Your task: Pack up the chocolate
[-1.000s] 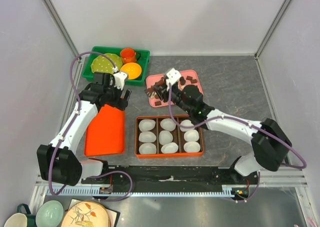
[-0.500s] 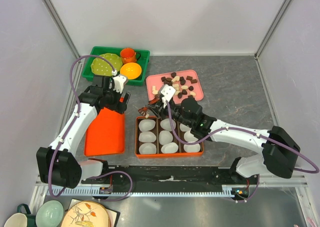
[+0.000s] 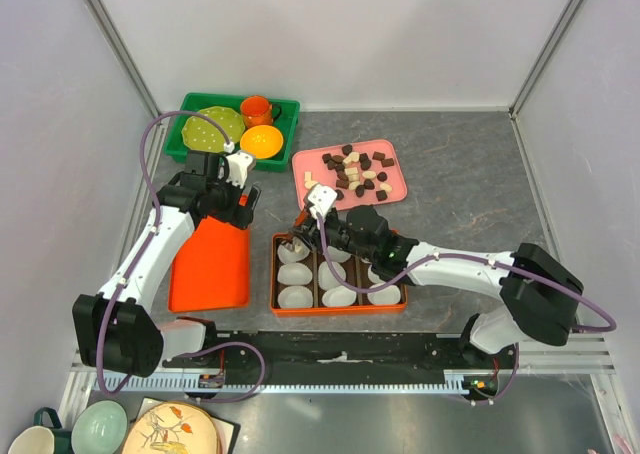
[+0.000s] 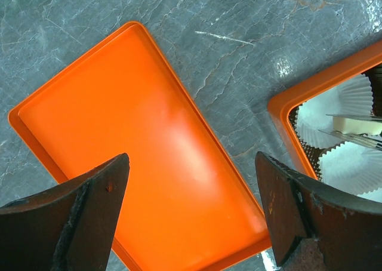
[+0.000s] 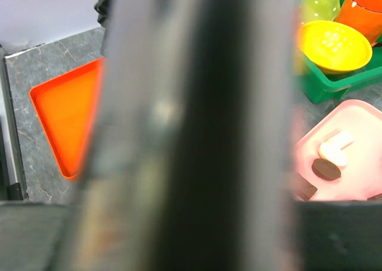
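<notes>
Right gripper (image 3: 293, 240) over the box's (image 3: 338, 312) far-left paper cup (image 4: 352, 95).
It pinched a cream chocolate (image 4: 357, 125) there; other chocolates (image 3: 355, 169) lay beyond the box, and the left gripper (image 4: 191, 214) hung wide open left of it.

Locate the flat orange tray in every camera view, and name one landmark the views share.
Top external: the orange tray lies left of centre.
Left wrist: it fills the middle of the picture, slanting.
Right wrist: only one corner shows, at the left edge.
Shared landmark: the grey marbled table it lies on, seen in all three.
</notes>
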`<state>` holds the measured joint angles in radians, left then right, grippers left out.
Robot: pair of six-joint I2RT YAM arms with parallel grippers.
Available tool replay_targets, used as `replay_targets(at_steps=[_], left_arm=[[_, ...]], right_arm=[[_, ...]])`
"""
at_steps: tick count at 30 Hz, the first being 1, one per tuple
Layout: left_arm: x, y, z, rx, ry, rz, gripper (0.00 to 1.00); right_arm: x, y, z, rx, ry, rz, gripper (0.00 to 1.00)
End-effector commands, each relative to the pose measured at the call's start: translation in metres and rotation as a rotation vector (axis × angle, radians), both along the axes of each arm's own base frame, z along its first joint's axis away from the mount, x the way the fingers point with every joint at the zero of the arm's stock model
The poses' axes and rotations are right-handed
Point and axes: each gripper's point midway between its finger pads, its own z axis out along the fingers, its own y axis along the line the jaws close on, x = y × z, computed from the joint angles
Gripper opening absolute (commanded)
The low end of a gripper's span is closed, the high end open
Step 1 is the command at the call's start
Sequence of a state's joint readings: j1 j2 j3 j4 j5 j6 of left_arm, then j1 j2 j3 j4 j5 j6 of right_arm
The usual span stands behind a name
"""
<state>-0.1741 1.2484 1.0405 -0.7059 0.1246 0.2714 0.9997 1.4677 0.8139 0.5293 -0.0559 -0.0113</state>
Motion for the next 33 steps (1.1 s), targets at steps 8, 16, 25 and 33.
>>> replay_targets(at_steps=[8, 16, 25, 33], left_arm=[[0.003, 0.001, 0.016, -0.009, -0.045, 0.013, 0.93], [0.004, 0.002, 0.019, -0.007, -0.054, 0.011, 0.93], [0.003, 0.005, 0.02, 0.011, -0.066, 0.014, 0.93], [0.005, 0.005, 0.019, 0.017, -0.06, 0.007, 0.93]], right_arm=[[0.001, 0.009, 0.014, 0.053, -0.023, 0.014, 0.47], [0.016, -0.004, 0.072, 0.136, -0.123, -0.086, 0.36], [0.096, -0.042, 0.124, 0.204, -0.204, -0.298, 0.3], [0.181, -0.085, 0.103, 0.14, -0.225, -0.487, 0.28]])
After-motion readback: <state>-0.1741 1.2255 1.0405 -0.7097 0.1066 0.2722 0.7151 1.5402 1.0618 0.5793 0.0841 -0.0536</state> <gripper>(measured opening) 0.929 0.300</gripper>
